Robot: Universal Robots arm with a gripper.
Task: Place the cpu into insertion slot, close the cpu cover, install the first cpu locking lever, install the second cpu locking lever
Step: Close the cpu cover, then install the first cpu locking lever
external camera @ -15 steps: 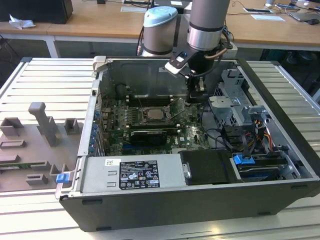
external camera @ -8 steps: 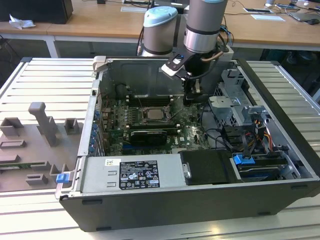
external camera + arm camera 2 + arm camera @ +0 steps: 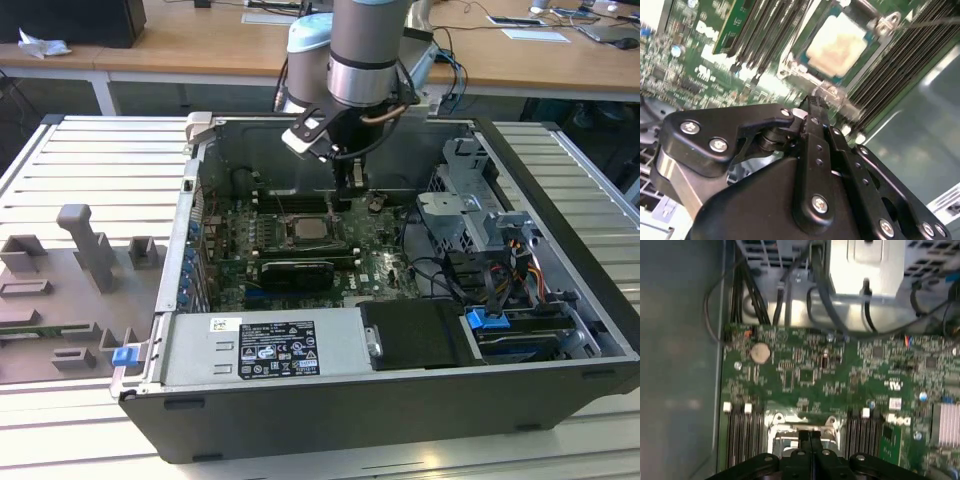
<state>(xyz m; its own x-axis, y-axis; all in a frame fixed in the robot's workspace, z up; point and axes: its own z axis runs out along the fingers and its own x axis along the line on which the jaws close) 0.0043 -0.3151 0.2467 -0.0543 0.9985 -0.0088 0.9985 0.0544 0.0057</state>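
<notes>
Gripper (image 3: 345, 200) hangs low inside the open computer case (image 3: 560, 200), its claw narrow: in both wrist views the two black fingers (image 3: 815, 130) lie pressed together with nothing between them. The cpu (image 3: 837, 45) is seated flat in the insertion slot (image 3: 285, 234) on the green motherboard (image 3: 805, 375), with its pale silvery-beige face turned up. Being square, it has no long axis, and its edges run in line with the long black memory slots (image 3: 742, 440) that flank the socket on two sides. The cpu cover (image 3: 800, 72) lies down around the chip as a silver frame, and the chip's face shows through its opening. The fingertips stand just beside one edge of that frame; whether they touch it cannot be told. In the exterior view the gripper is a little to the exterior view's right of the socket. A long black card (image 3: 295, 272) stands on the board on the socket's near side. As for writing, a black label (image 3: 275, 350) dense with white print and small marks sits on the silver power supply (image 3: 200, 350), and white lettering is printed on the board in the second wrist view. A round silver coin cell (image 3: 760, 353) sits on the board near its edge. Outside the case lies a grey fixture plate (image 3: 70, 290).
</notes>
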